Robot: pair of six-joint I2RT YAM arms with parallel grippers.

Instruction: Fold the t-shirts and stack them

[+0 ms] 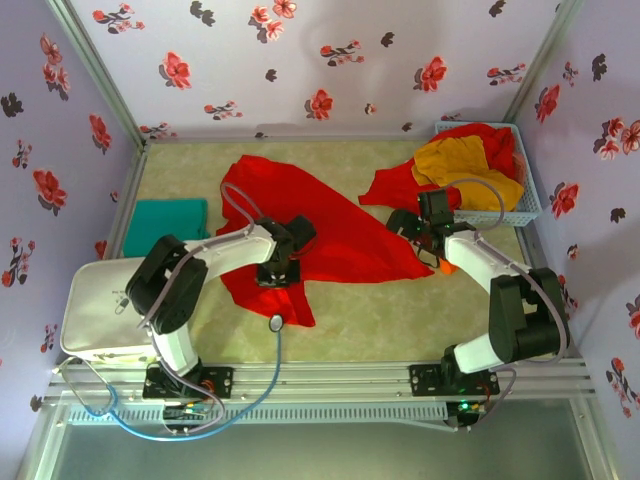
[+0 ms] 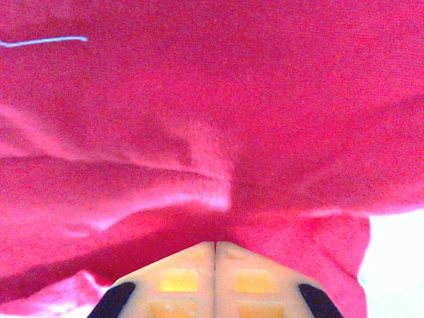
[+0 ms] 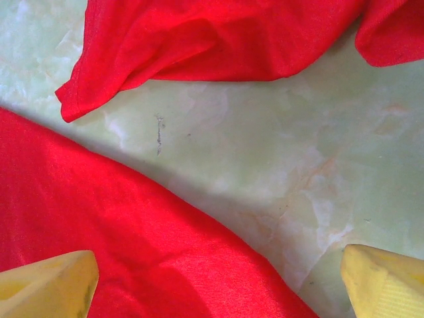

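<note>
A large red t-shirt (image 1: pixel 335 225) lies spread and rumpled across the middle of the marbled green tabletop (image 1: pixel 400 310). The left pincer (image 1: pixel 277 272) sits on the shirt's 7 o'clock part. In the left wrist view its pads (image 2: pixel 179 278) are pressed together, and the left pincer (image 2: pixel 215 246) has its tips against a bunched fold of the large red t-shirt (image 2: pixel 199 119). I cannot tell whether any cloth is caught between them.

The right pincer (image 1: pixel 408 226) hangs at the shirt's 3 o'clock edge. In the right wrist view its yellow fingertips (image 3: pixel 46 285) stand wide apart, holding nothing. The right pincer (image 3: pixel 215 291) is above the hem of the large red t-shirt (image 3: pixel 99 225).

A second red t-shirt (image 1: pixel 392 186) spills from the pale blue mesh basket (image 1: pixel 528 190) at the tabletop's 2 o'clock corner, and its edge appears at 12 o'clock in the right wrist view (image 3: pixel 218 40). A mustard-yellow t-shirt (image 1: pixel 460 162) is heaped in the basket. A folded teal-green t-shirt (image 1: pixel 165 225) rests at 9 o'clock, apart from the red cloth.
</note>
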